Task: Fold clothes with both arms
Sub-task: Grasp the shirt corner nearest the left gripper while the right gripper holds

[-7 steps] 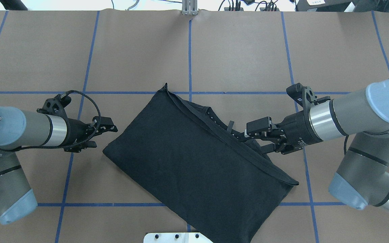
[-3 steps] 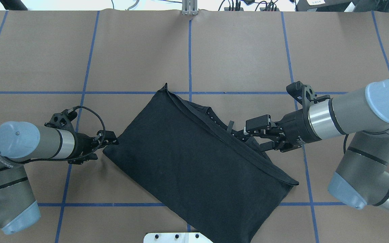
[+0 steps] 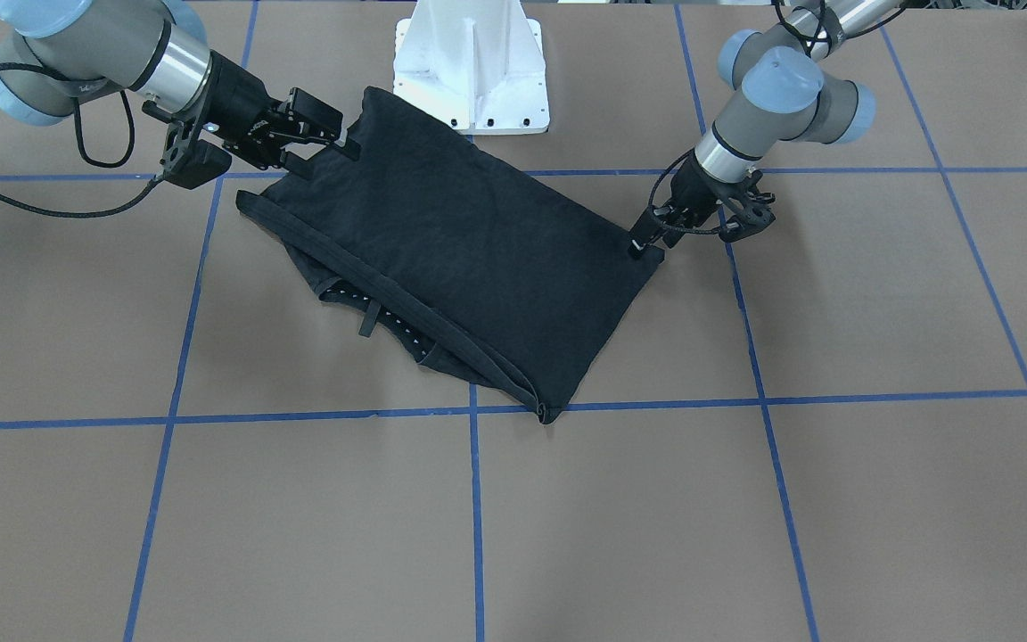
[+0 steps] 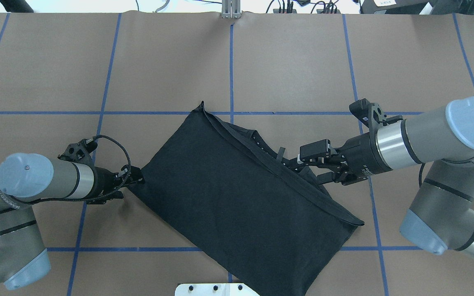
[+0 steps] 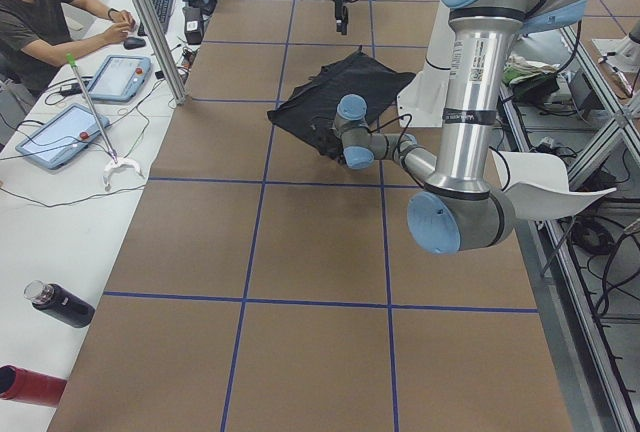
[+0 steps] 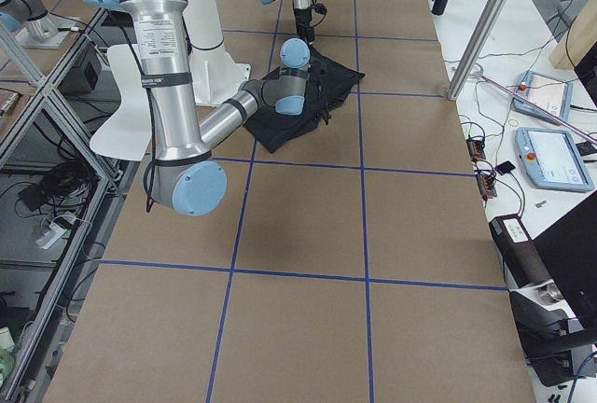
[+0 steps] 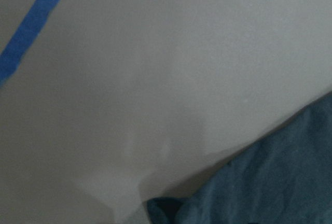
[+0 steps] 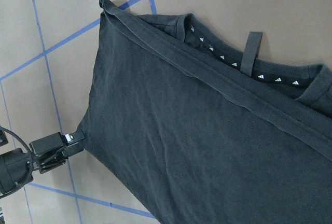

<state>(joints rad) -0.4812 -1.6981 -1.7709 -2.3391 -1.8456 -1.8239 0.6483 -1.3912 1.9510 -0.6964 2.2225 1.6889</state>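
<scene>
The black T-shirt (image 4: pixel 241 197) lies folded into a slanted rectangle with its plain side up, also seen in the front view (image 3: pixel 478 241) and the right wrist view (image 8: pixel 181 146). Its collar (image 8: pixel 244 68) peeks out along the far long edge. My left gripper (image 4: pixel 136 179) is low at the shirt's left corner, fingers wide apart around it, seen too in the front view (image 3: pixel 643 241). My right gripper (image 4: pixel 309 165) hovers open over the collar edge, holding nothing. The left wrist view shows only table and a bit of cloth (image 7: pixel 275 182).
The brown table is marked with blue tape lines (image 4: pixel 231 61). The white pedestal base (image 3: pixel 471 71) stands just behind the shirt's near edge. A person sits at a side desk (image 5: pixel 60 12) with tablets; bottles (image 5: pixel 55 304) lie there.
My left arm swung toward the shirt and down, bringing its gripper from beside the cloth onto the left corner. The right gripper and the shirt have barely moved.
</scene>
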